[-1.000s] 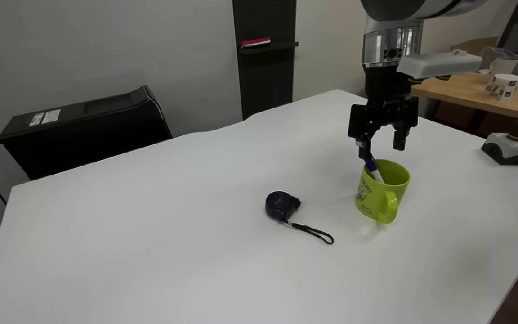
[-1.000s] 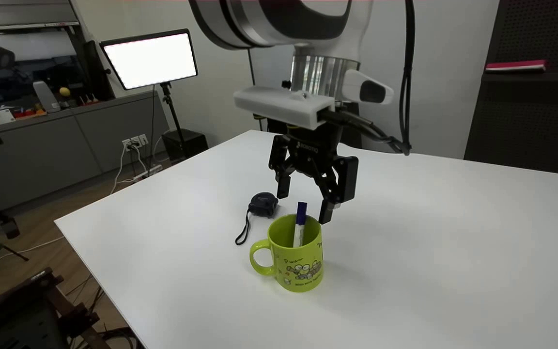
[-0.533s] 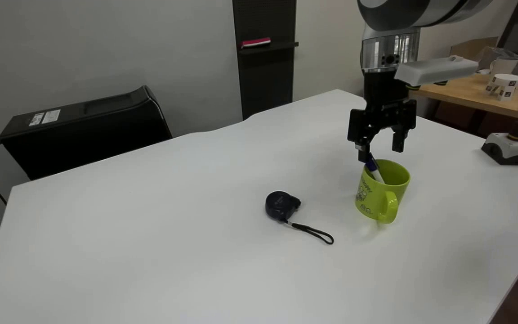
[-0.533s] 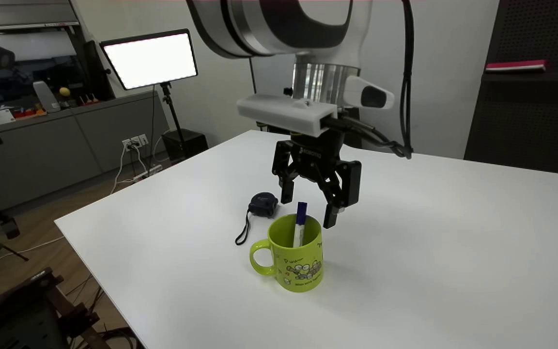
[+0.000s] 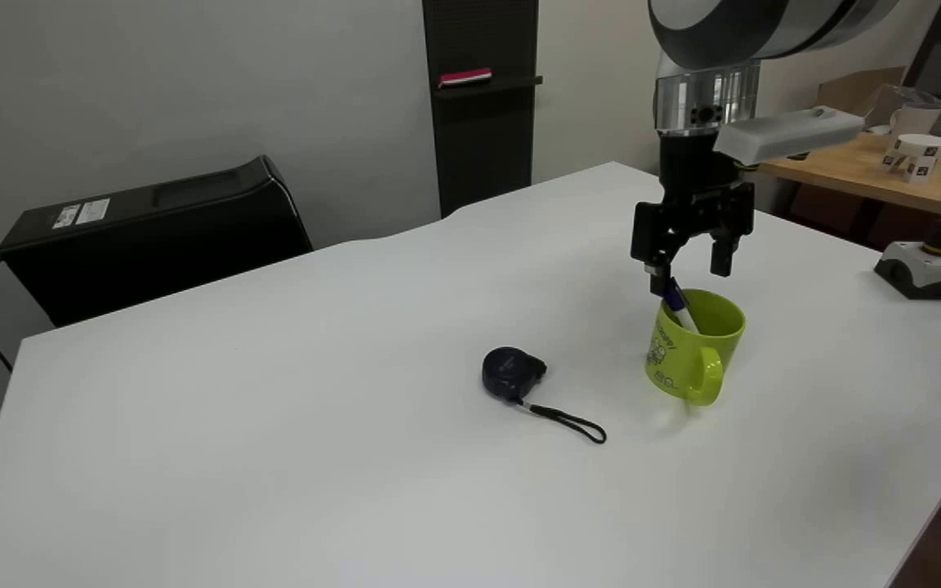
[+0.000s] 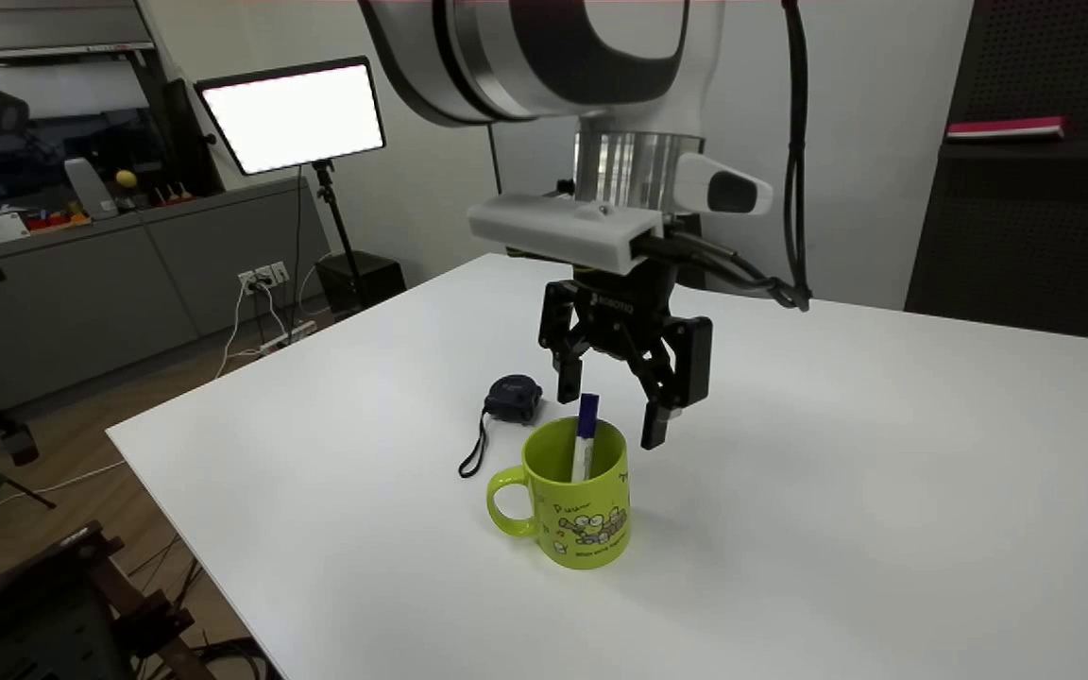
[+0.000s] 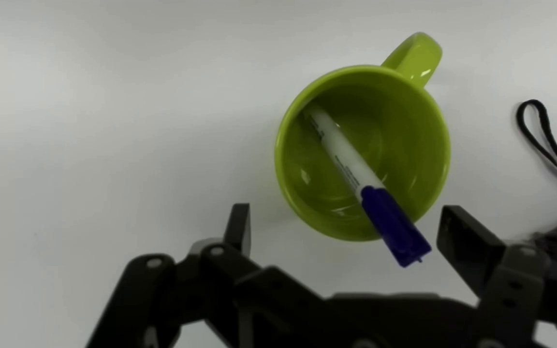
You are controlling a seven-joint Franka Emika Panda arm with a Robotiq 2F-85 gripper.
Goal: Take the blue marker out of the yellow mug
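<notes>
I'm seeing the blue marker (image 7: 356, 170) leaning inside the yellow mug (image 7: 406, 145), its cap (image 7: 394, 224) jutting out at five o'clock in the wrist view. The gripper (image 6: 611, 417) is hanging near the cap, its fingers (image 7: 468, 236) standing wide apart.

place: likely lab | signs: robot arm (image 6: 591, 76), lit panel light (image 6: 294, 116), button box (image 5: 926, 265), perforated board (image 6: 1054, 241)

- The mug (image 6: 553, 524) is set on the table (image 6: 837, 548).
- The marker (image 7: 364, 186) is leaned inside it.
- In the wrist view, its upper end is seen between the fingers of the gripper (image 7: 347, 222).
- In an exterior view, a tape measure (image 5: 510, 373) is seen left of the mug, a button box (image 5: 928, 269) right.
</notes>
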